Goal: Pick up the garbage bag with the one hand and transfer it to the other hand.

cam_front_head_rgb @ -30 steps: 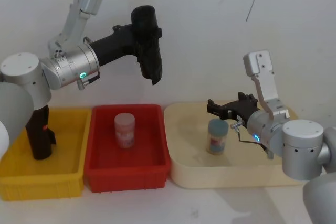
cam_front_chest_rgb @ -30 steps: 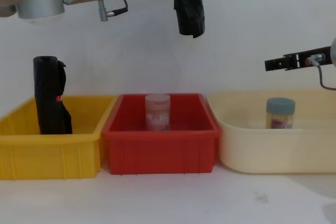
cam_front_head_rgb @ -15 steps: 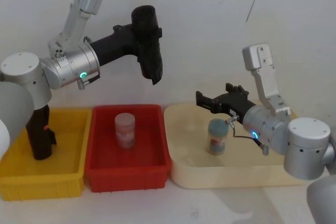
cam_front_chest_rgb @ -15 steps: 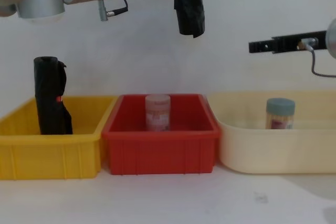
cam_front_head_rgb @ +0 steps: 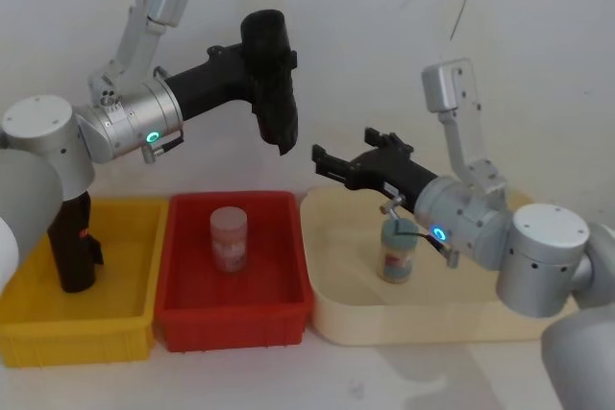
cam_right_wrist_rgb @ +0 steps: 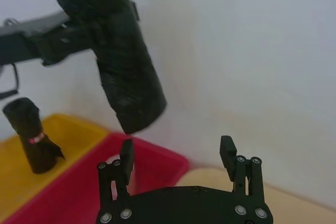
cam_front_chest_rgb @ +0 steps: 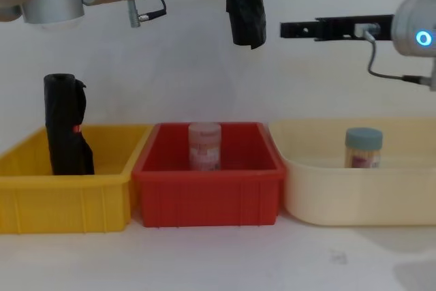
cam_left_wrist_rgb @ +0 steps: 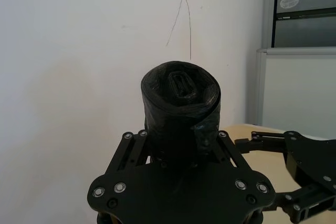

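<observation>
The garbage bag (cam_front_head_rgb: 271, 84), a tall black roll, hangs upright high above the red bin (cam_front_head_rgb: 231, 312), with my left gripper (cam_front_head_rgb: 258, 57) shut around its upper part. The green-ringed left arm reaches in from the left. In the left wrist view the roll (cam_left_wrist_rgb: 181, 108) stands between the fingers. My right gripper (cam_front_head_rgb: 322, 158), on the blue-ringed arm, is open a short way to the right of the bag's lower end and not touching it. In the right wrist view its spread fingers (cam_right_wrist_rgb: 127, 153) sit just below the bag (cam_right_wrist_rgb: 123, 72). The chest view shows the right gripper (cam_front_chest_rgb: 286, 30) level with the bag's (cam_front_chest_rgb: 245, 11) bottom.
A second black roll with a red mark (cam_front_head_rgb: 72, 242) stands in the yellow bin (cam_front_head_rgb: 77, 343). A pink jar (cam_front_head_rgb: 229, 237) is in the red bin. A blue-lidded jar (cam_front_head_rgb: 397, 249) stands in the cream tray (cam_front_head_rgb: 423, 319). A white wall is close behind.
My right gripper has risen from above the cream tray and moved left toward the bag's lower end, staying open. The left arm and the bag have not moved.
</observation>
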Tool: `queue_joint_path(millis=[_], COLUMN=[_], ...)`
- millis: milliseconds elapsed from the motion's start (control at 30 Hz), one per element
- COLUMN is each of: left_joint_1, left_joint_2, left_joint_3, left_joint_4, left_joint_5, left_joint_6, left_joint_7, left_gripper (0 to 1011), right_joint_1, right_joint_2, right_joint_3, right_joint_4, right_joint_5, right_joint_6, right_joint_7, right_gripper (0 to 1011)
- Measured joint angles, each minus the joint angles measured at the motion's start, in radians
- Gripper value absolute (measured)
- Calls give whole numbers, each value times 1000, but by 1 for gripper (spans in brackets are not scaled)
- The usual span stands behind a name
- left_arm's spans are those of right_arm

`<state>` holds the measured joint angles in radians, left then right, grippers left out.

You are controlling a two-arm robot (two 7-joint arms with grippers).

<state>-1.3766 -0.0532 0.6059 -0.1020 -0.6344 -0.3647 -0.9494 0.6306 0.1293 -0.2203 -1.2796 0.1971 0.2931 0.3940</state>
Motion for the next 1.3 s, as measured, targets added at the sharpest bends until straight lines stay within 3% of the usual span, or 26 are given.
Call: queue_joint_path(millis=[633,1300], left_joint_1=[-1,-1], left_joint_2=[0,0], left_joint_3=[0,0], left_joint_4=[1,1], left_joint_5=[0,0], left_joint_6=[0,0], left_joint_7=[0,0], left_gripper=[369,369], right_joint_1=[86,98], right_joint_2=[-65,-57], right_joint_3=[-33,-65], right_joint_4=[163,174], right_joint_5=[10,27], right_joint_6=[-182,-229], right_joint_7=[2,49], right_gripper=[1001,1001])
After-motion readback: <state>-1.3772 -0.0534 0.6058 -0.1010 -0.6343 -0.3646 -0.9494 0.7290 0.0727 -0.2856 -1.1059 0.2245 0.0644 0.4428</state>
